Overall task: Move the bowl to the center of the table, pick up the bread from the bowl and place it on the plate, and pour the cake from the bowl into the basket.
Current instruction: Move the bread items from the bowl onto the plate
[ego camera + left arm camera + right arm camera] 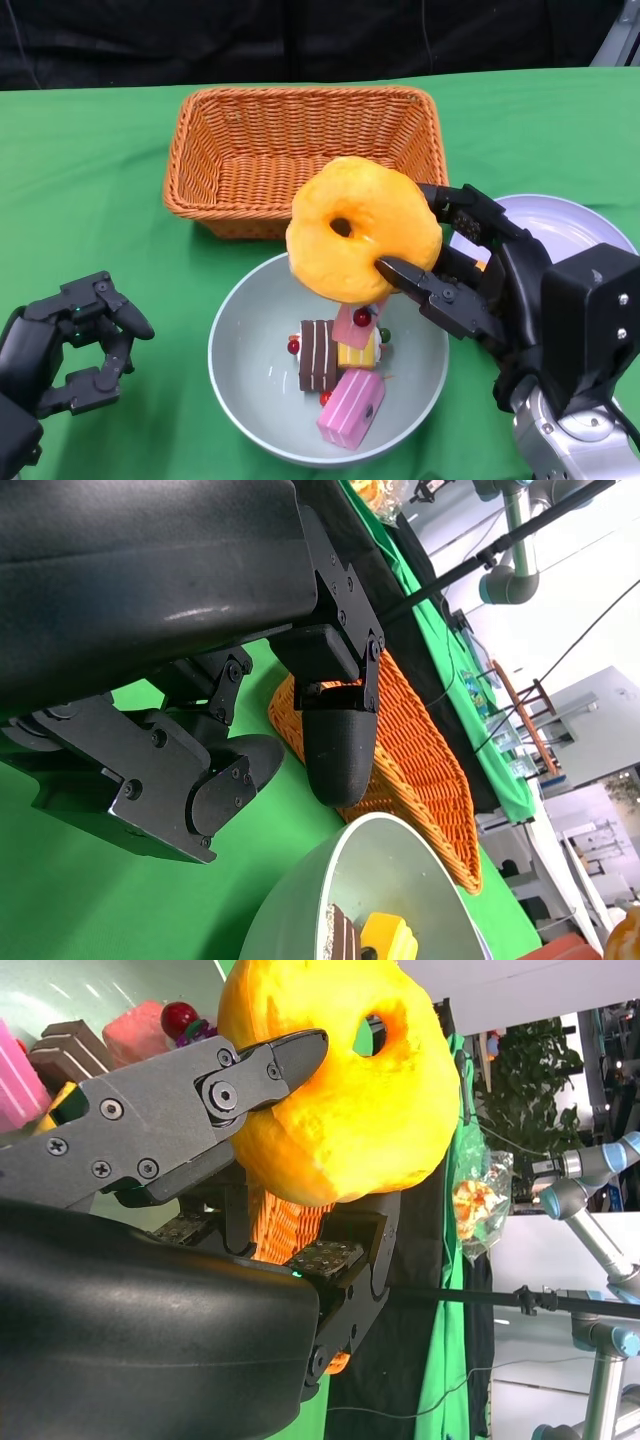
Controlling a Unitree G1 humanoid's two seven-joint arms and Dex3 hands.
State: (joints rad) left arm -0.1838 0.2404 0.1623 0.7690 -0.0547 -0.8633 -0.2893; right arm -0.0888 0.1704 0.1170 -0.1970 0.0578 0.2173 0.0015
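Nearest us, at the near left corner of the tabletop [90, 180], our left hand [70, 345] rests idle with its fingers curled inward around nothing; we judge it is parked there so it stays out of the other arm's way yet close beside the bowl [240, 330] for the pour to come. The bowl sits near the middle of the near edge, and the cake pieces [340, 375] lie heaped on its floor, pink, brown and yellow blocks touching one another, untouched as far as we can see. At the near right, our right hand [450, 285] holds the bread [360, 240], a yellow ring, lifted clear above the bowl's far rim; the right wrist view shows one black finger [270, 1070] pressed on one face and the others clamped against the opposite side, a pinch across its thickness that we think keeps it steady in transit. The plate [570, 225] lies just beyond that hand toward the right edge, partly hidden by it, so the carry should be short. Farthest, near the far edge and centred, stands the basket [300, 130], open side up, ready for the cake.
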